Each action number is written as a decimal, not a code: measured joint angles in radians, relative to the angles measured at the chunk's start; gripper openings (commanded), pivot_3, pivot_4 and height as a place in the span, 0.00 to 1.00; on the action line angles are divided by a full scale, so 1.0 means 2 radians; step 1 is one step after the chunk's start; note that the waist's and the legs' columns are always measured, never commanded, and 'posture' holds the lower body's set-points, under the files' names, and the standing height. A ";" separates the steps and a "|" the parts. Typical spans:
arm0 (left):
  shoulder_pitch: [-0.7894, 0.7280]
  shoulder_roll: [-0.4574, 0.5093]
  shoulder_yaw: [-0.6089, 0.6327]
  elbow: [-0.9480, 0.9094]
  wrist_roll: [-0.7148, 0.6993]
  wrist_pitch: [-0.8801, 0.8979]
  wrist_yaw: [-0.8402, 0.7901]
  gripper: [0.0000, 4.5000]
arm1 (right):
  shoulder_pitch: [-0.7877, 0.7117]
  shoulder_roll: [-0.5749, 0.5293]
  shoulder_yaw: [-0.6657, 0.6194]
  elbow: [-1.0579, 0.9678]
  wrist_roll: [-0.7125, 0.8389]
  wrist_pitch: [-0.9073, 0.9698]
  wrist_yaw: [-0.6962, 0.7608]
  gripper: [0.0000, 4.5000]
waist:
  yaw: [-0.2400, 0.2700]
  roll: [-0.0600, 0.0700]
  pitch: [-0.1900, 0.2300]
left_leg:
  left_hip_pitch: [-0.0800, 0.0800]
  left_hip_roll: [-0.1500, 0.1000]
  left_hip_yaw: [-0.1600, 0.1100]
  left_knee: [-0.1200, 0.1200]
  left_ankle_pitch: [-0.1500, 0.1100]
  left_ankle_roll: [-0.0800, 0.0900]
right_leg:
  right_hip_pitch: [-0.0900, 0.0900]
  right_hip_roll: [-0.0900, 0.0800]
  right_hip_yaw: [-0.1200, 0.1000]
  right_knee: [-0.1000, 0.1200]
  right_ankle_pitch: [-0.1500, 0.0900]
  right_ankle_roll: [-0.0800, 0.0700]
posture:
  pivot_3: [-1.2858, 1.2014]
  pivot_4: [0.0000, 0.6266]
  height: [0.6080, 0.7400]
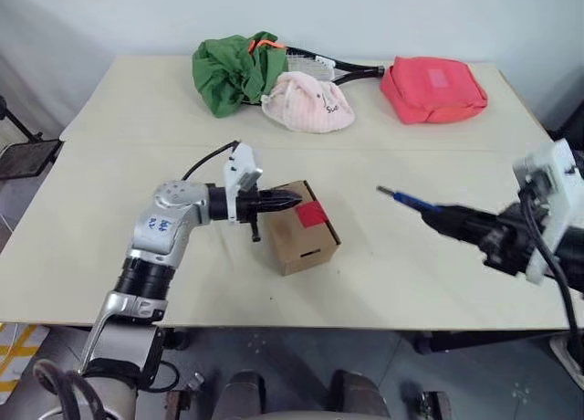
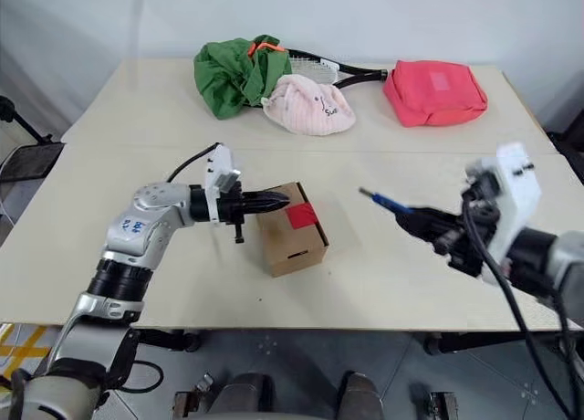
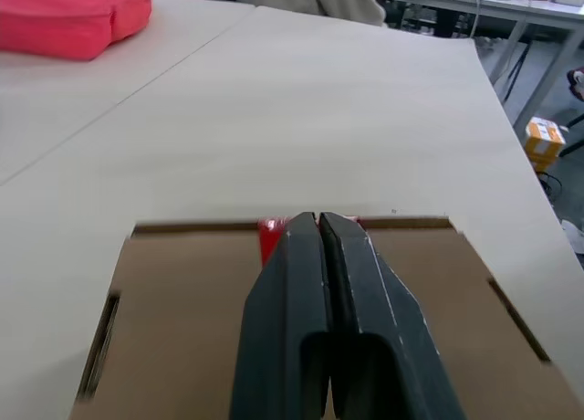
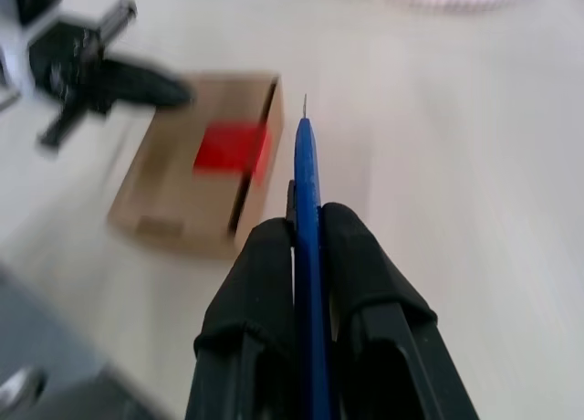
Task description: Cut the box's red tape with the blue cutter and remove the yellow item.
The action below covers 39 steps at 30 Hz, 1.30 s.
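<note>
The box (image 1: 306, 242), a small brown carton with a patch of red tape (image 1: 312, 214) on top, sits closed near the table's middle. My left gripper (image 1: 290, 199) is shut with nothing in it. Its fingers (image 3: 351, 283) lie low over the box's top, the tips close to the tape (image 3: 270, 239). I cannot tell whether they touch the cardboard. To the right, above the table, my right gripper (image 1: 438, 216) is shut on the blue cutter (image 1: 407, 199). The cutter's thin tip (image 4: 304, 128) points toward the box (image 4: 182, 183) and stays apart from it. No yellow item is in view on the table.
At the table's far side lie a green cloth bundle (image 1: 228, 73), a black-framed racket (image 1: 342, 70), a pale pink hat (image 1: 308, 103) and a pink-red pouch (image 1: 432, 89). Bare tabletop (image 1: 392, 274) lies between the box and my right arm.
</note>
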<state>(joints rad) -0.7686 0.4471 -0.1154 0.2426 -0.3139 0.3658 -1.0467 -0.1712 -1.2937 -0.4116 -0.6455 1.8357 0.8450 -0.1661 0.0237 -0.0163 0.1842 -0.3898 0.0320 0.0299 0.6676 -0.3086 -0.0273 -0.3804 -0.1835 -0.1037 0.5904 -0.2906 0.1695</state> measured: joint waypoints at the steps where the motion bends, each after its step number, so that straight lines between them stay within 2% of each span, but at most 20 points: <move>1: -0.001 0.003 -0.004 0.003 0.006 -0.001 0.001 0.01 | -0.045 0.003 0.042 0.001 0.002 -0.006 -0.023 0.04 | -0.001 0.000 0.000 | 0.000 0.000 0.000 0.000 0.000 0.000 | 0.000 0.000 0.000 0.000 0.000 0.000 | 0.52 0.24 1.00; 3: -0.003 0.009 -0.015 0.004 0.021 0.000 -0.001 0.01 | -0.165 0.027 0.153 0.017 0.013 0.002 -0.096 0.04 | -0.003 0.000 0.000 | -0.001 0.000 0.000 0.000 0.000 0.000 | -0.001 0.000 0.000 0.000 0.000 0.000 | 0.52 0.24 1.00; 5: -0.005 0.017 -0.019 0.002 0.025 0.008 -0.001 0.01 | -0.231 0.072 0.215 0.035 0.028 0.004 -0.143 0.04 | -0.006 -0.002 0.001 | -0.001 0.001 0.001 0.000 0.000 0.000 | -0.002 0.000 0.000 0.001 0.000 0.000 | 0.52 0.24 1.00; 8: -0.011 0.029 -0.026 -0.004 0.038 0.025 0.002 0.01 | -0.291 0.118 0.289 0.059 0.055 0.012 -0.200 0.04 | -0.003 -0.002 0.001 | -0.006 0.001 0.001 0.001 0.000 -0.001 | -0.007 0.000 0.000 0.003 0.000 0.000 | 0.52 0.24 1.00; 13: -0.018 0.048 -0.033 -0.031 0.058 0.062 0.015 0.01 | -0.335 0.172 0.360 0.081 0.060 0.029 -0.269 0.04 | 0.001 -0.002 0.001 | -0.008 0.001 0.001 0.004 0.000 0.000 | -0.008 -0.001 -0.001 0.003 0.000 0.001 | 0.52 0.24 1.00; 21: -0.018 0.053 -0.044 -0.063 0.064 0.095 0.025 0.01 | -0.337 0.186 0.380 0.096 0.060 0.038 -0.326 0.04 | 0.000 -0.002 0.001 | -0.008 0.001 0.002 0.005 0.000 0.000 | -0.008 -0.001 -0.001 0.003 0.000 0.000 | 0.52 0.24 1.00; 39: -0.006 0.052 -0.048 -0.092 0.064 0.109 0.034 0.01 | -0.335 0.204 0.378 0.107 0.048 0.040 -0.332 0.04 | 0.000 -0.002 0.001 | -0.008 0.001 0.002 0.006 0.000 0.000 | -0.008 -0.001 -0.001 0.004 0.001 0.000 | 0.52 0.24 1.00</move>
<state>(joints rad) -0.7801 0.5503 -0.2123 0.0586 -0.1861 0.5838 -0.9784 -0.8412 -0.8863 0.3448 -0.4308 1.9312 0.9243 -0.8305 0.0239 -0.0194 0.1862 -0.4061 0.0335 0.0339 0.6789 -0.3093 -0.0267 -0.3964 -0.1848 -0.1054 0.5981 -0.2895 0.1701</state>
